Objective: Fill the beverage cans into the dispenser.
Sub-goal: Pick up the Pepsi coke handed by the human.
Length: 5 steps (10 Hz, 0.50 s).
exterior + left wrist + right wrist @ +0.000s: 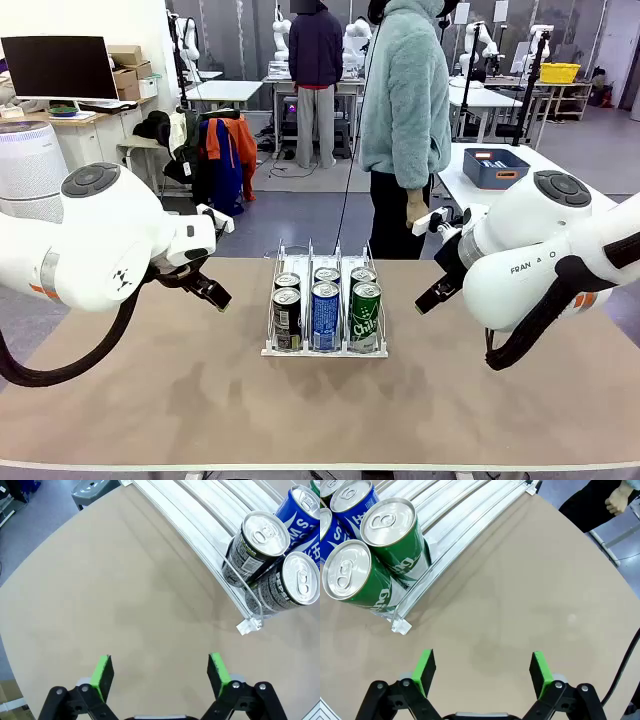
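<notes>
Left end effector (213,292) and right end effector (430,298) hover either side of the dispenser (325,352) mid-surface (150,380), six beverage cans (326,312) lined up inside and a person (405,90) standing right behind it. Left wrist view: jaws spread wide, empty, over bare surface, dark cans (257,540) just beyond. Right wrist view: jaws parted too, gripping nothing, green cans (395,535) close by.
</notes>
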Tool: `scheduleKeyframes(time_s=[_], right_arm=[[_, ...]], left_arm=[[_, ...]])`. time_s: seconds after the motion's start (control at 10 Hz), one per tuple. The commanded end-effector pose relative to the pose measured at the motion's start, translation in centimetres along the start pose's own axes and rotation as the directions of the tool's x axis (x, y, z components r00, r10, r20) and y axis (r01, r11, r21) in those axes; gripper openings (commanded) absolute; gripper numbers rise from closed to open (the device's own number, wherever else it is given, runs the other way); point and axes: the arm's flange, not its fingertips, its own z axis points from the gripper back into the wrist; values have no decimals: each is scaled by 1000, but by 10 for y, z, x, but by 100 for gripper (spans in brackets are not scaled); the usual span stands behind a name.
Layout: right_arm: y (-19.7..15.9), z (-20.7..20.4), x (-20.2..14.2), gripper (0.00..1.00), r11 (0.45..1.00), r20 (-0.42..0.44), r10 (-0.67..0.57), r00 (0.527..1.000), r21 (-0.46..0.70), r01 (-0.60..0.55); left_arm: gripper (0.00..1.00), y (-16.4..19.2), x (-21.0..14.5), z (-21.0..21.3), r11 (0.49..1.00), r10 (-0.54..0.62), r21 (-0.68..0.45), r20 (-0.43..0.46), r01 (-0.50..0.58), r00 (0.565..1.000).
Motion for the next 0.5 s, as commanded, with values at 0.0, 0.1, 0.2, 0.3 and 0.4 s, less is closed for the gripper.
scheduleKeyframes(time_s=[0.0,0.1,0.2,0.3,0.4], right_arm=[[0,0,0,100,1000,0,0,1000,0,0],[0,0,0,100,1000,0,0,1000,0,0],[0,0,0,100,1000,0,0,1000,0,0],[0,0,0,100,1000,0,0,1000,0,0],[0,0,0,100,1000,0,0,1000,0,0]], left_arm=[[100,0,0,0,1000,0,0,0,0,1000],[100,0,0,0,1000,0,0,0,0,1000],[100,0,0,0,1000,0,0,0,0,1000],[100,0,0,0,1000,0,0,0,0,1000],[100,0,0,0,1000,0,0,0,0,1000]])
